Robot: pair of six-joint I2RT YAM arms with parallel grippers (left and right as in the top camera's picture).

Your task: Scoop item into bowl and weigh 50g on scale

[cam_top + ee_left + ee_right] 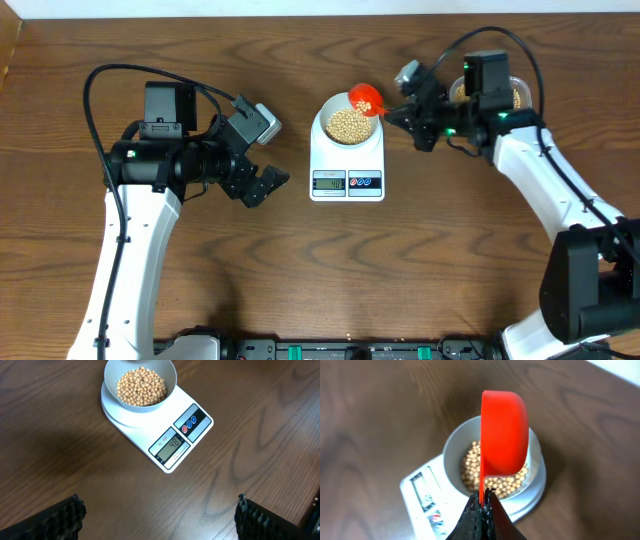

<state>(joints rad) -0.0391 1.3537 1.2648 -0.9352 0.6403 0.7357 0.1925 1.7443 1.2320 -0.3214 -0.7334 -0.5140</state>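
The right gripper [482, 509] is clenched on the thin handle of the red scoop [505, 432]. In the overhead view the handle runs from the fingers toward 9 o'clock. The cup hangs over the bowl's [348, 125] rim at its 1 o'clock edge. The cup is rolled onto its side, and it still holds a few beans. The bowl lies at about 8 o'clock from this gripper, close by, so the right arm is plainly the nearer one. It reaches in low from 3 o'clock with its forearm stretched across the table [470, 250].

The beans [348, 124] fill the bowl's bottom, and the bowl sits on the scale [347, 163]. The scale's display [172, 443] seems to read 48. By my judgement only a few more beans are needed, so the next tilt should be slight.

The left gripper [265, 185] is spread and empty. It hovers at 8 o'clock from the scale, well apart.
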